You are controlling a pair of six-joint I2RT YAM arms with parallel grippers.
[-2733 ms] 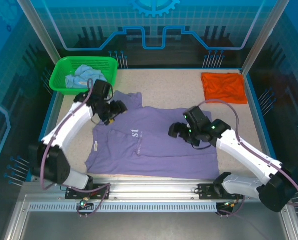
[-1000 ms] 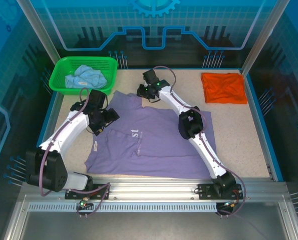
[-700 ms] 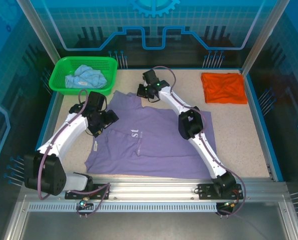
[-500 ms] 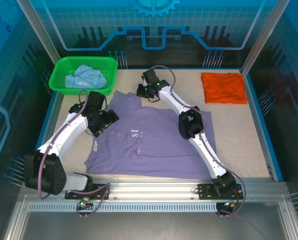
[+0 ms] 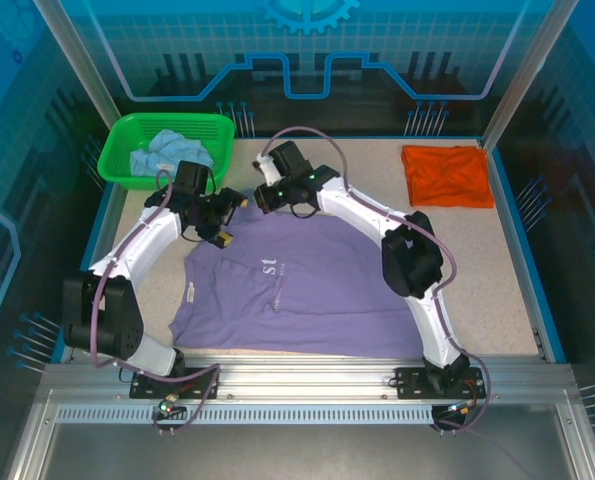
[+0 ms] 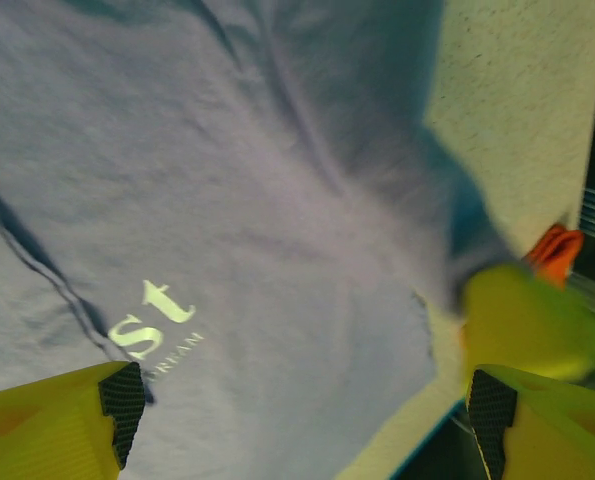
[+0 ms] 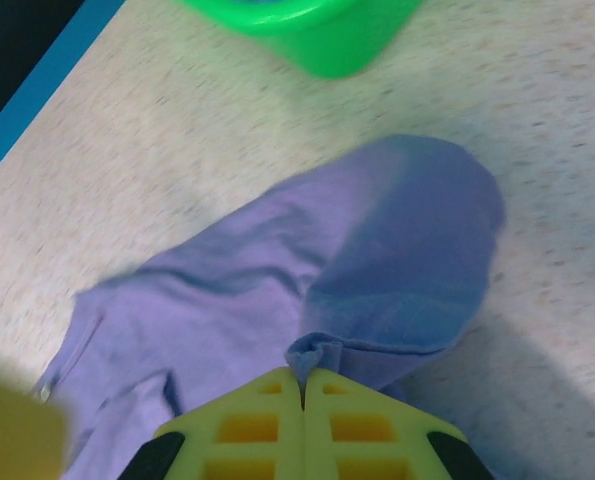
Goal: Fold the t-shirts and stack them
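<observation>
Stretched toward 11 o'clock with right end effector [image 5: 261, 196] [image 7: 302, 379] pinching purple shirt [image 5: 317, 285] [image 7: 377, 270] [image 6: 227, 200], spread 9-to-3; left end effector [image 5: 227, 216] [image 6: 297, 400] hovering open.

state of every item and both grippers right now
purple shirt: spread out, unfolded, far sleeve pinched
orange shirt: folded, far right corner
blue shirt: crumpled in basket
basket: upright, holds blue shirt
left gripper: open over purple shirt
right gripper: shut on purple shirt

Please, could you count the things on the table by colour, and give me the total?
purple t-shirt: 1
orange t-shirt: 1
light blue t-shirt, lying in the basket: 1
green basket: 1
Total: 4
</observation>
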